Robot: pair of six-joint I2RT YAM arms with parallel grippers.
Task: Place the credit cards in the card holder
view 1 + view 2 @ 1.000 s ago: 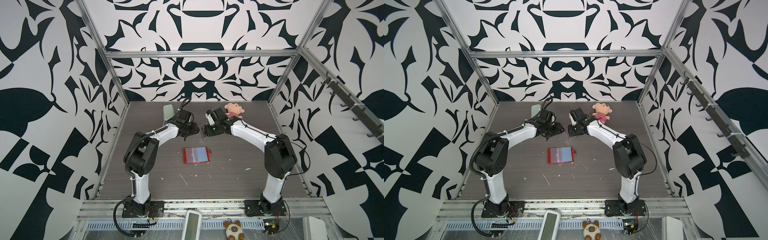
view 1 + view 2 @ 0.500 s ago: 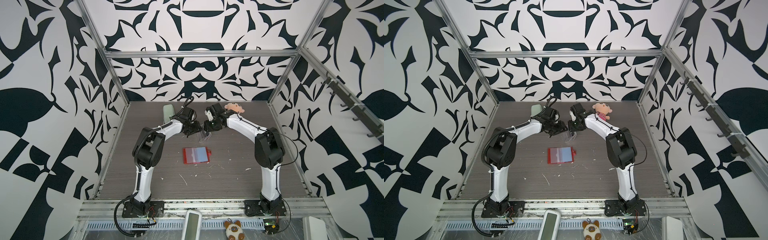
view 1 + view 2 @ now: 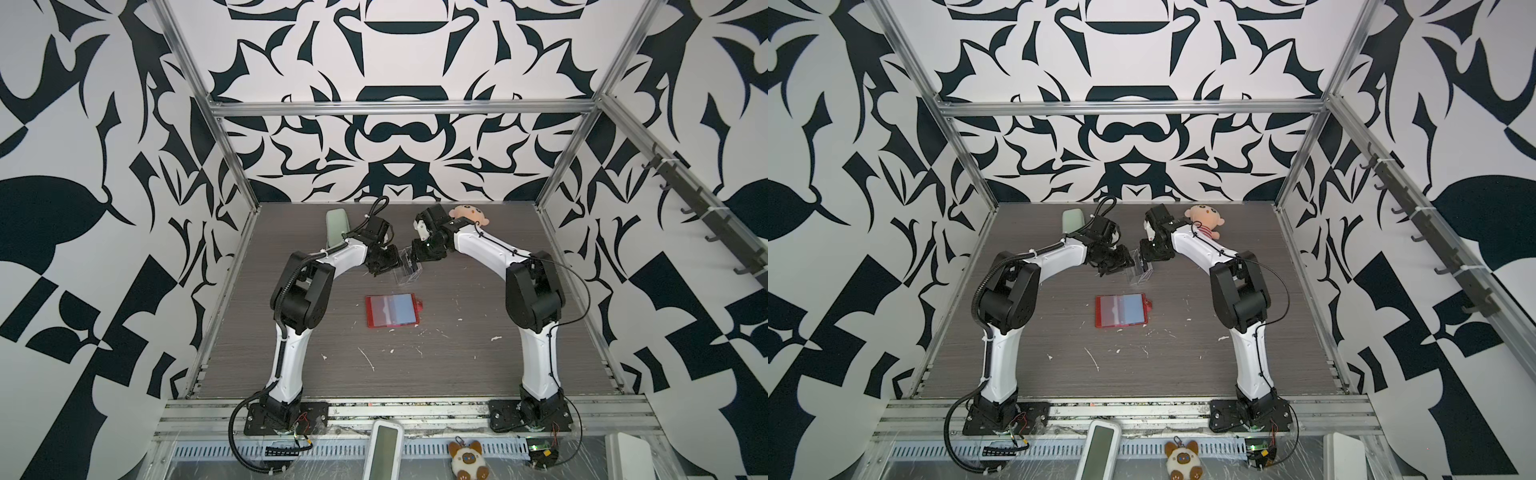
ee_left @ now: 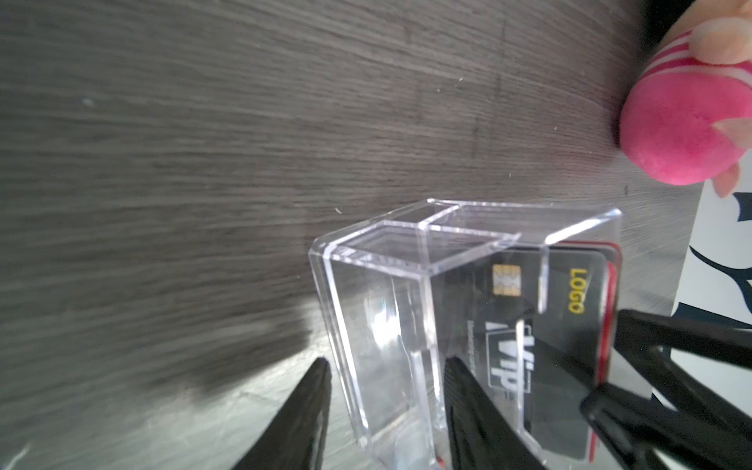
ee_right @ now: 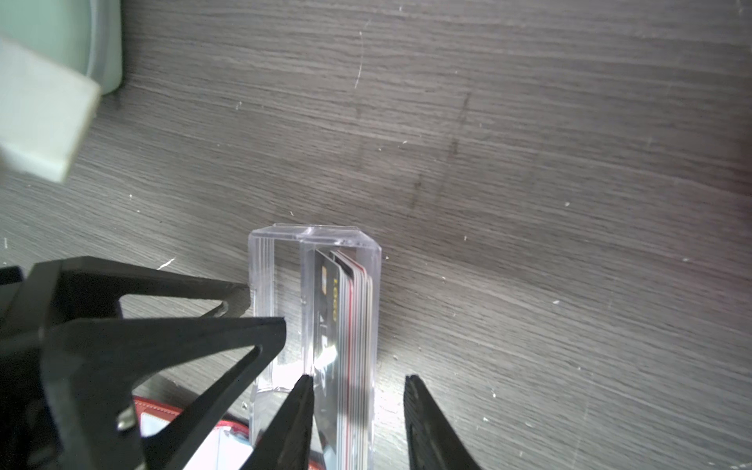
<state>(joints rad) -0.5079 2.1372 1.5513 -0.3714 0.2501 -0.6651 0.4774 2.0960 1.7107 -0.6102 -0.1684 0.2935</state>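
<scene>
Bench point(image 3: 457, 361) is carrying the whole setup, dark wood grain with white flecks all over it. Card holder point(image 3: 391, 310), the red booklet one, is lying open and flat near the middle with its clear sleeves facing up. It's sitting well apart from both hands, so my guess is it's parked there ready for loading. Can't tell if any sleeve is holding a card yet.

Behind it a clear acrylic box point(image 3: 408, 272) is standing upright, and both arms are meeting at it from opposite sides.

Left hand point(image 4: 386, 362) is straddling the box's empty section, one finger outside the wall and the other at about the divider. Looks like it's bracing the box so it isn't sliding or tipping. I can't tell whether it's actually squeezing or just framing it.

Right hand point(image 5: 357, 376) is hovering at the card section with its fingers spread. One is sitting by the divider and the other is hanging outside the far wall with a visible gap, so it's gripping nothing.

Credit cards point(image 5: 350, 325) are standing on edge in that section, packed tight, with a black chip card in front and red edges behind. Pinching out just one is probably going to be fiddly.
</scene>
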